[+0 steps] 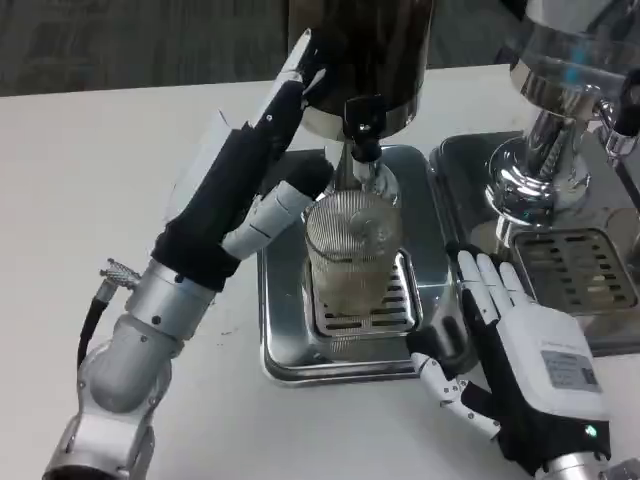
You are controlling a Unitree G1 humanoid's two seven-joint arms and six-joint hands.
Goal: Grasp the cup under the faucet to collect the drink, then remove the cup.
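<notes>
A clear ribbed cup (350, 250) stands upright on the grate of a steel drip tray (285, 340), directly below the black faucet (362, 135) of a dark drink dispenser (370, 50). Its lower part looks tinted with pale liquid. My left hand (250, 170) reaches up along the dispenser's left side, fingers stretched toward its base, the thumb in the air above the cup's left rim. It holds nothing. My right hand (510, 340) hovers over the tray's right edge, just right of the cup and apart from it, fingers spread.
A second, chrome dispenser (560, 100) stands at the right on its own drip tray (600, 270), close behind my right hand. The white table (100, 180) stretches to the left. A cable plug sticks out of my left forearm (118, 272).
</notes>
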